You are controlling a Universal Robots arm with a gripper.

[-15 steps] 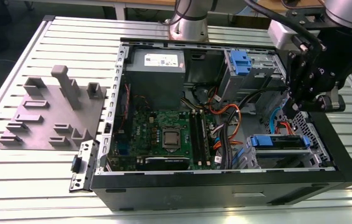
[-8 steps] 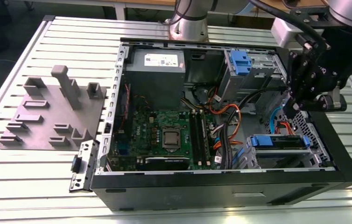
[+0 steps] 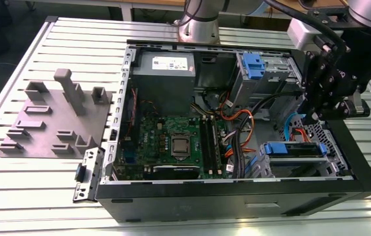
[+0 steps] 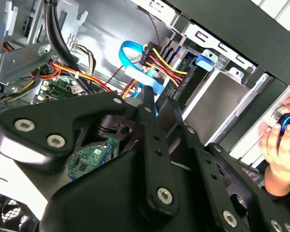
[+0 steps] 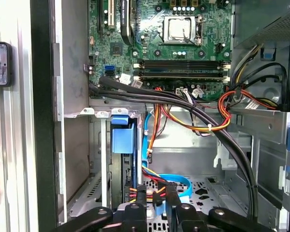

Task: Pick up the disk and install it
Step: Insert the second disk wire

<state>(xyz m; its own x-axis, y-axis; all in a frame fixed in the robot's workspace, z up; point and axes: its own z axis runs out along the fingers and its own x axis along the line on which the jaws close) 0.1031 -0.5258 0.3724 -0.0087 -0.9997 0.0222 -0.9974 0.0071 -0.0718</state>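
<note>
The silver metal disk with blue plastic rails [image 3: 294, 156] already sits in its bay at five o'clock in the open black computer case [image 3: 238, 196], and the gripper [image 3: 317, 115] hangs just above, its fingers [image 5: 171, 195] nearly closed and empty.

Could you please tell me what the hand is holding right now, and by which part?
Nothing yet: the hand is down among the coloured cables inside the computer case, and its fingers are not yet closed.
</note>
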